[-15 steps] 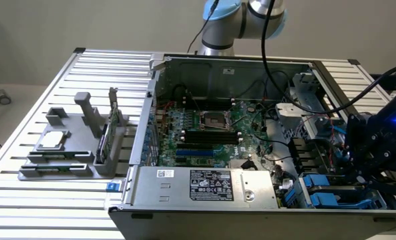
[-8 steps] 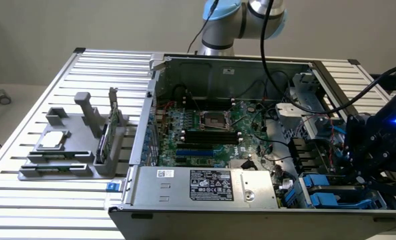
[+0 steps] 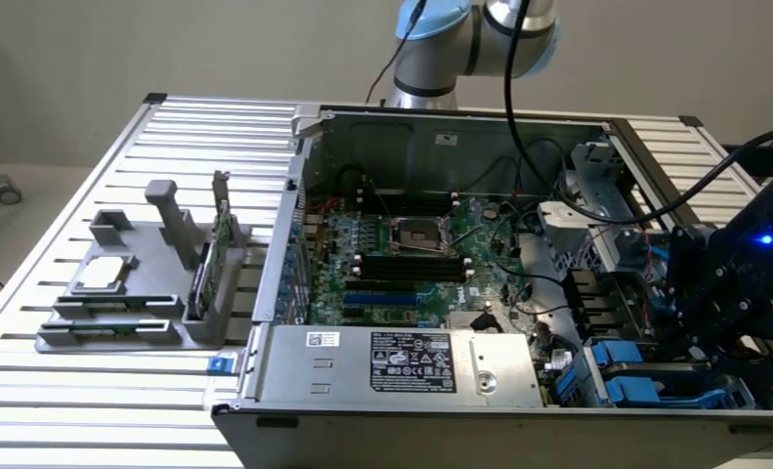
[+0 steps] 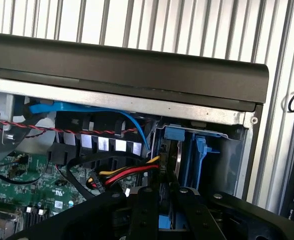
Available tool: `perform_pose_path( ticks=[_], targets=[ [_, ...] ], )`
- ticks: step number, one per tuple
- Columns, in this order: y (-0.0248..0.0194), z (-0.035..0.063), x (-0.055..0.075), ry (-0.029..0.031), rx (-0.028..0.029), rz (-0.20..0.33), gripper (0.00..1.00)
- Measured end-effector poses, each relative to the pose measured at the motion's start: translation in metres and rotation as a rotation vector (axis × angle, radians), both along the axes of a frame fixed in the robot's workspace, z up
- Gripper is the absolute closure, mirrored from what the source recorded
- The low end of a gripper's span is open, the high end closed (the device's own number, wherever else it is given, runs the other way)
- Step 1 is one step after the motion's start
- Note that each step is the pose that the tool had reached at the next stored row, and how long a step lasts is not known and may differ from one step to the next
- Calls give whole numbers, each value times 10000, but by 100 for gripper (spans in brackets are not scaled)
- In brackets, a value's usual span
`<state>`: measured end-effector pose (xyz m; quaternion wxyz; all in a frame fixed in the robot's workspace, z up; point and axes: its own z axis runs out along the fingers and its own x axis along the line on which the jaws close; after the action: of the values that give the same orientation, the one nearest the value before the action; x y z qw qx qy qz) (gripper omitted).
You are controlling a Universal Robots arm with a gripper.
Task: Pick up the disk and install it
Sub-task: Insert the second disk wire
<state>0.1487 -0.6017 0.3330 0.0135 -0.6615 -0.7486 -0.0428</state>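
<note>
**Q:** What's where?

**A:** At the exterior view's left is the gray holder [image 3: 66,337], and in the middle the open computer case [image 3: 281,264]. At the right is the gripper [image 4: 166,200], its 2 fingers [image 4: 146,210] clamped on the disk [image 4: 178,157], which is held edge-on at the drive bay [image 4: 226,160].

**Q:** Installed?

**A:** Picked up, yes, but it looks not fully seated. The gripper hides the disk's lower end, so its depth can't be judged.

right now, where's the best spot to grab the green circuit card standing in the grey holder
Probably the top edge, from straight above: the green circuit card stands upright on edge in the grey holder, lower edge seated in a slot.
</note>
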Motion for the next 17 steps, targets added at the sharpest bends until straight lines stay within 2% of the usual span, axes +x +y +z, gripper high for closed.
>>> perform_pose_path(
  ticks=[12,17],
  targets=[
    [0,3,-1,3,5,-338,82],
    [0,33,-1,49,2,-602,82]
  ],
)
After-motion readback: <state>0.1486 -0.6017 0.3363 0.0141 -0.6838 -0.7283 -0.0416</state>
